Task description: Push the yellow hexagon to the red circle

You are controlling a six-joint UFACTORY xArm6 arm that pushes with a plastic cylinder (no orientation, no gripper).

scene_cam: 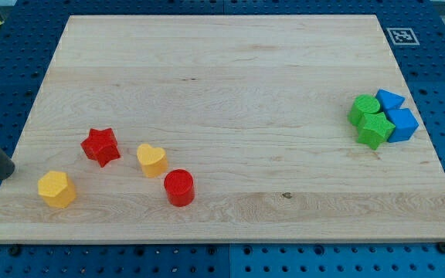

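The yellow hexagon (56, 188) lies near the board's lower left corner. The red circle (179, 188) lies to its right, with a wide gap between them. My tip (9, 171) shows at the view's left edge, just left of and slightly above the yellow hexagon, not touching it. The rod slants up and off the left edge.
A red star (101, 146) and a yellow heart (152, 160) lie above the line between hexagon and circle. At the right edge, two green blocks (371, 121) and two blue blocks (398, 114) sit clustered. The wooden board (230, 69) rests on a blue pegboard.
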